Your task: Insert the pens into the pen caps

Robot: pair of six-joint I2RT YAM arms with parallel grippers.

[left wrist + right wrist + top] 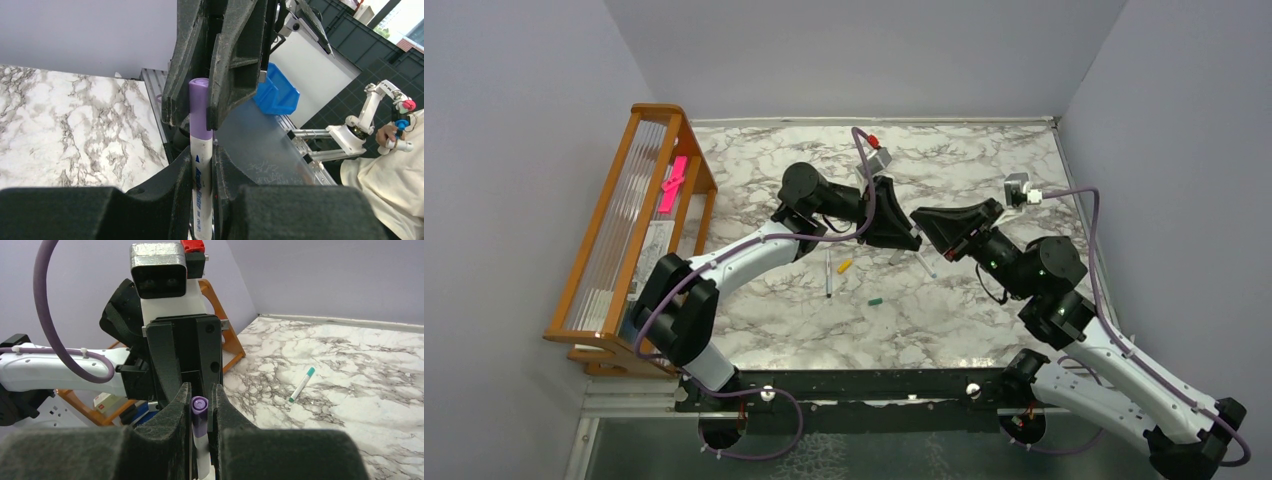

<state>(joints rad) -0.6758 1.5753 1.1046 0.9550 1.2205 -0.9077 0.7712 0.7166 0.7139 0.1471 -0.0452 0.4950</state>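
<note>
Overhead, you see only the two hands meeting nose to nose above the middle of the table; what sits between them is hidden. Your wrist views fill that in. The left hand is clenched on the white barrel of a pen. The right hand is clamped around the purple cap at that pen's end, with cap and barrel in one line. How deep the cap is seated you cannot tell. The right wrist view also shows a teal-tipped pen lying loose on the marble. Only the overhead view shows an orange cap and a green cap, lying apart on the table.
</note>
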